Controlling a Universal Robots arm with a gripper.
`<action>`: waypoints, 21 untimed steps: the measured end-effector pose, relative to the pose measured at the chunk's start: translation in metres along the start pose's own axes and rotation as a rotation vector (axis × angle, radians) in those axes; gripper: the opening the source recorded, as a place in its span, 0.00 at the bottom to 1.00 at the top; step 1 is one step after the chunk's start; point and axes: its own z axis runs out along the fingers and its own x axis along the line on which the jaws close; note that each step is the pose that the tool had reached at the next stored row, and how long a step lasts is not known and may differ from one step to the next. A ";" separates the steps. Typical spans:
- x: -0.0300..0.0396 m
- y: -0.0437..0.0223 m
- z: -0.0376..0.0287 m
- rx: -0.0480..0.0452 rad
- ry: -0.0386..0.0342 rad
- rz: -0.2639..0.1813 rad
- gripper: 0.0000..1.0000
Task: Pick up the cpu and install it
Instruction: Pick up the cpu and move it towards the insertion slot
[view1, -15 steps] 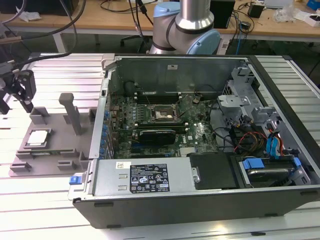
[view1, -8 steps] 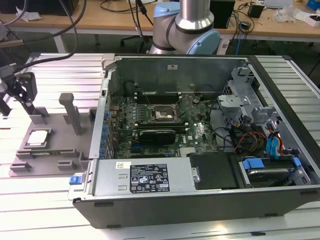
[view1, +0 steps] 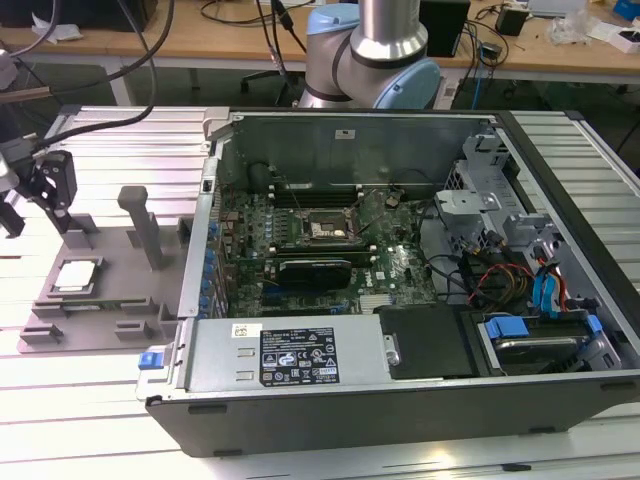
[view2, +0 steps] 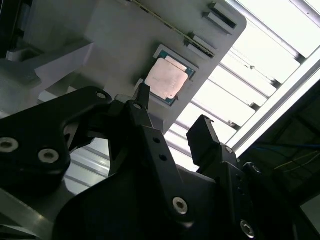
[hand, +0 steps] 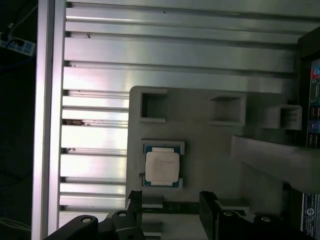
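The cpu (view1: 78, 275), a small flat square with a pale silver top, lies in a recess of the grey fixture tray (view1: 122, 292) at the exterior view's left. My gripper (view1: 35, 213) hangs above the tray's far left end, open, with nothing between its black fingers. In both wrist views the cpu (view2: 167, 80) (hand: 162, 167) sits a little beyond the fingertips, apart from them. The gripper (view2: 173, 107) (hand: 171, 197) lines up roughly with the chip. The black socket frame (view1: 325, 230) sits on the motherboard inside the open computer case (view1: 400, 385).
The tray (hand: 210, 145) carries upright posts (view1: 140, 225) and a few small open pockets (hand: 152, 105). The case wall (view1: 205, 240) rises just right of the tray in the exterior view. Ribbed aluminium table slats (hand: 95, 75) surround it. The robot arm base (view1: 375, 55) stands behind the case.
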 end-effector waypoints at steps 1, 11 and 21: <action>0.0000 0.0000 0.0005 0.0000 0.0000 0.000 0.57; 0.0009 0.0003 0.0125 0.0016 0.0000 0.000 0.57; 0.0019 0.0005 0.0236 0.0017 0.0001 0.000 0.57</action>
